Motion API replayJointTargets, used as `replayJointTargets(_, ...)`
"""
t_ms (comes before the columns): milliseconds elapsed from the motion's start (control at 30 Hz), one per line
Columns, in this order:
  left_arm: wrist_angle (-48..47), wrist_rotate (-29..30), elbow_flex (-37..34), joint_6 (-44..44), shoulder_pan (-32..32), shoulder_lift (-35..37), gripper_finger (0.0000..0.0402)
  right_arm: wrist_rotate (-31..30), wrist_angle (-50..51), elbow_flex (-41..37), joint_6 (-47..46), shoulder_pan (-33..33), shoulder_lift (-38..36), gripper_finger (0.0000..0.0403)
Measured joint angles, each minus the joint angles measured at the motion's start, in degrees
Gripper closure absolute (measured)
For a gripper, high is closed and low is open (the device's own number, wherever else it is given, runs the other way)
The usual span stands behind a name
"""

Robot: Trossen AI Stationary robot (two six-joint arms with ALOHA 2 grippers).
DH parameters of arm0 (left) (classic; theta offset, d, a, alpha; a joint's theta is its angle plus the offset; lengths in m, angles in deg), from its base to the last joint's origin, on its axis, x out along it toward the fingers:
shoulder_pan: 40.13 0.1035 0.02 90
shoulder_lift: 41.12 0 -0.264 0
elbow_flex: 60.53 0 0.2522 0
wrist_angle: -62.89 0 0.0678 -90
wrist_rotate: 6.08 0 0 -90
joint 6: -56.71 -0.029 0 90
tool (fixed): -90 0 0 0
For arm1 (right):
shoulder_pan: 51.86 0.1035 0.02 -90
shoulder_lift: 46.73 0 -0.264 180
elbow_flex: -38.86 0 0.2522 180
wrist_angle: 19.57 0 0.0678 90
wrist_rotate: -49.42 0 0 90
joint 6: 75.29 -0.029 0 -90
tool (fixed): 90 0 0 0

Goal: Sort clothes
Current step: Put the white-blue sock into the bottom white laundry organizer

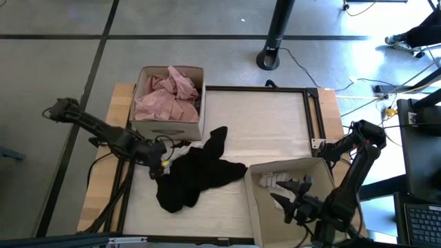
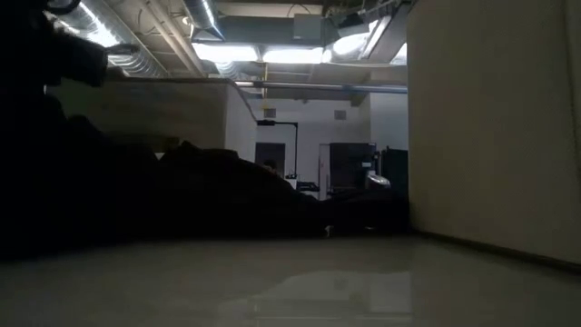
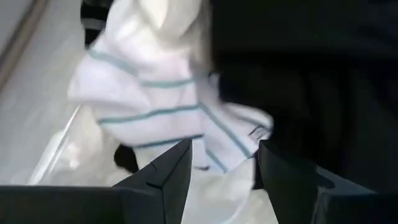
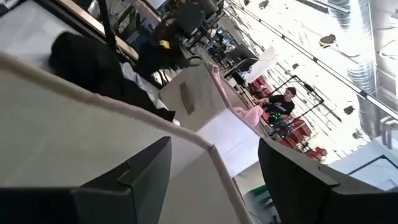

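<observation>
High view looks straight down; low view sits level at the tabletop; both share the crumpled black fabric garment (image 1: pixel 196 176), close before the left wrist camera

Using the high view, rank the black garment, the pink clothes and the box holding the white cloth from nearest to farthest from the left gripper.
1. Black garment: right beside the left gripper, on the table's middle.
2. Pink clothes: in the box at the far left corner.
3. Box holding the white cloth: near right, under the right gripper.
</observation>
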Motion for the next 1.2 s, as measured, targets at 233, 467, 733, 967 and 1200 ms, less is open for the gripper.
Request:
replayJointTargets(233, -3.8, 0.7, 0.0, 1.7, -0.3, -8.4, 0.0227, 0.3, 0.2, -0.6, 0.9, -1.5, 0.0, 0.0162)
replayJointTargets(467, -3.7, 2.1, 0.0, -2.6, -0.3, -10.7, 0.0302, 0.6, 1.2, -0.6, 1.0, -2.0, 0.0, 0.0162)
replayJointTargets(733, -9.4, 12.0, 3.8, -4.2, -0.9, -10.2, 0.0391, 0.4, 1.3, 1.8, 7.4, -2.0, 0.0, 0.0162)
replayJointTargets(967, -16.2, 23.1, 16.1, -6.6, -4.0, -10.2, 0.0397, -1.6, 1.2, 9.4, 22.4, -4.1, 0.0, 0.0162)
replayJointTargets(1200, -13.4, 33.5, 26.7, -18.1, -5.3, -10.2, 0.0396, 7.0, 1.2, 15.0, 39.4, -13.9, 0.0, 0.0162)
